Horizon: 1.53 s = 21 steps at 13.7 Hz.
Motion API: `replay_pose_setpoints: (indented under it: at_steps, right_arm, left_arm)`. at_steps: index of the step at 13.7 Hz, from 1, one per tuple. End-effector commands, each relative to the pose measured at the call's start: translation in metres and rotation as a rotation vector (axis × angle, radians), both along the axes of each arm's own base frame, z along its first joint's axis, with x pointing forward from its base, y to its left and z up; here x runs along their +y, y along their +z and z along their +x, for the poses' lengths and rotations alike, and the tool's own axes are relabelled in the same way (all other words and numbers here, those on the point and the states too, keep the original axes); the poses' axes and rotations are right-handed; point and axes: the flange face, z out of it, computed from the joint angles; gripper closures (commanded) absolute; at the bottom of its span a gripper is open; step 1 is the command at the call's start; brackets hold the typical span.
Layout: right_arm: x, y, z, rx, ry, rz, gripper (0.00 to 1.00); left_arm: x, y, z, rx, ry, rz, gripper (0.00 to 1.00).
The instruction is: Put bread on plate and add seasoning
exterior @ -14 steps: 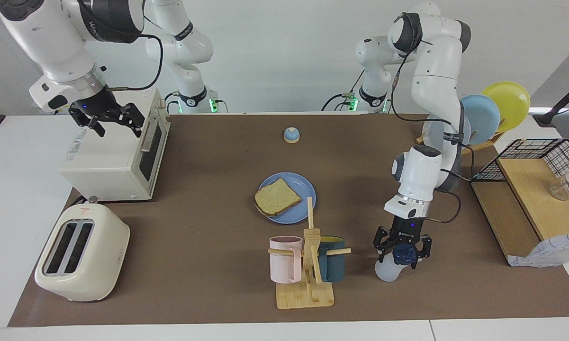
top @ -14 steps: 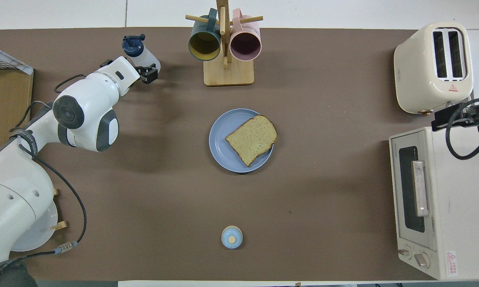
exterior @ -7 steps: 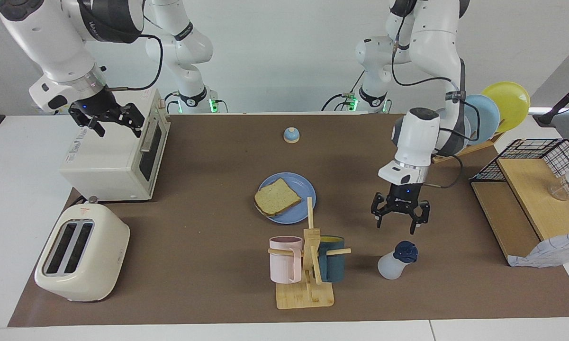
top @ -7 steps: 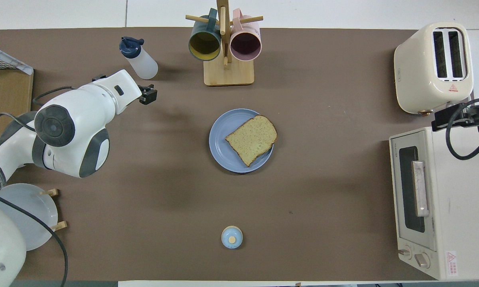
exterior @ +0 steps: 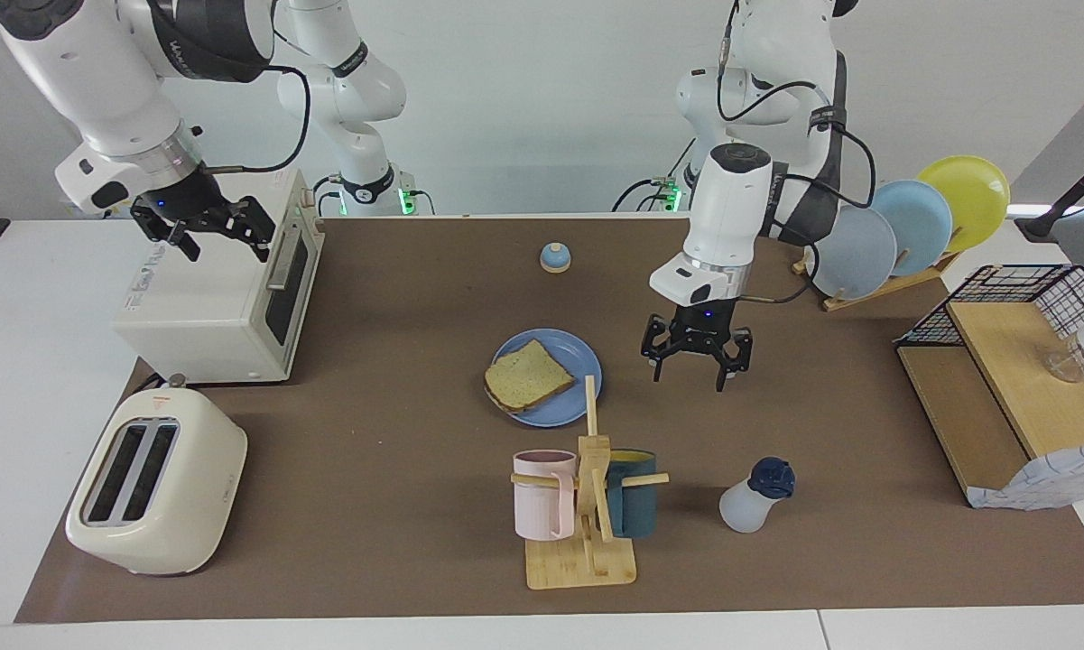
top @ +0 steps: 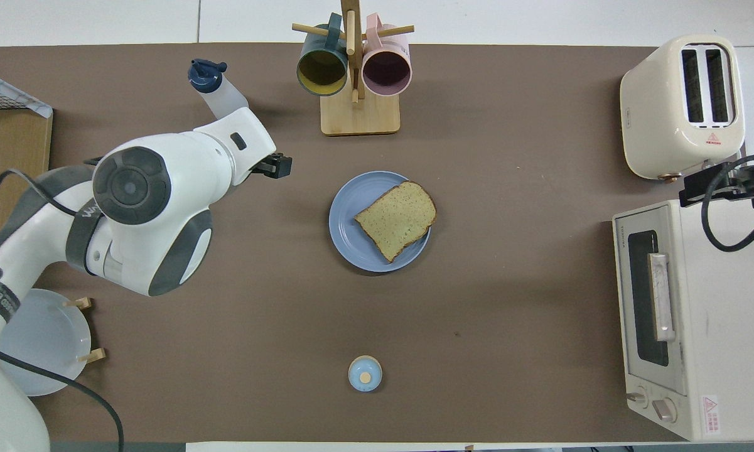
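The bread (exterior: 528,375) lies on the round blue plate (exterior: 574,354) in the middle of the table, one corner hanging over the rim. The seasoning (exterior: 751,498), a translucent bottle with a navy cap, stands free on the mat beside the mug rack, toward the left arm's end. In the overhead view the left arm partly covers the seasoning (top: 208,78). My left gripper (exterior: 691,374) hangs open and empty over bare mat beside the plate. My right gripper (exterior: 226,247) waits open and empty over the toaster oven.
A wooden mug rack (exterior: 587,551) holding a pink and a teal mug stands farther from the robots than the plate. Toaster oven (exterior: 217,307) and toaster (exterior: 158,483) fill the right arm's end. A small bell (exterior: 555,258), a plate rack (exterior: 903,230) and a wire basket (exterior: 1011,298) also stand here.
My left gripper, down around the seasoning a second ago, has risen off it and swung over toward the plate. The bottle stays standing where it was. The right arm has not moved.
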Motion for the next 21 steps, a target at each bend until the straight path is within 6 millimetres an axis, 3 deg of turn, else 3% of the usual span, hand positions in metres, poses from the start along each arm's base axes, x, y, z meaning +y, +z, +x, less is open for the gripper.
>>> replay_pose_setpoints:
  at_steps: [1, 2, 5, 7, 9, 12, 19, 21]
  right_arm:
    - [-0.001, 0.002, -0.004, -0.007, 0.016, -0.001, 0.0]
    - [-0.001, 0.002, -0.004, -0.007, 0.016, -0.001, 0.0]
    - [-0.001, 0.002, -0.004, -0.007, 0.016, -0.001, 0.0]
    - [-0.001, 0.002, -0.004, -0.005, 0.016, 0.0, 0.0]
    - [-0.001, 0.002, -0.004, -0.005, 0.016, 0.0, 0.0]
    - [-0.001, 0.002, -0.004, -0.007, 0.016, -0.001, 0.0]
    - [-0.001, 0.002, -0.004, -0.005, 0.016, 0.0, 0.0]
    - [-0.001, 0.002, -0.004, -0.005, 0.016, 0.0, 0.0]
  left_arm:
    - [0.014, 0.06, 0.015, 0.082, 0.033, 0.002, 0.0]
    - [0.024, 0.078, 0.017, 0.111, 0.022, -0.005, 0.0]
    - [0.08, 0.118, 0.019, 0.205, -0.02, 0.05, 0.0]
    - [0.108, 0.141, 0.009, 0.233, 0.017, 0.054, 0.0]
    - [0.119, 0.166, -0.01, 0.201, 0.04, 0.058, 0.0]
    - [0.12, 0.165, -0.019, 0.208, 0.044, 0.072, 0.0]
    - [0.152, 0.164, -0.026, 0.285, 0.106, 0.082, 0.0]
    - [0.159, 0.184, -0.049, 0.339, 0.12, 0.1, 0.0]
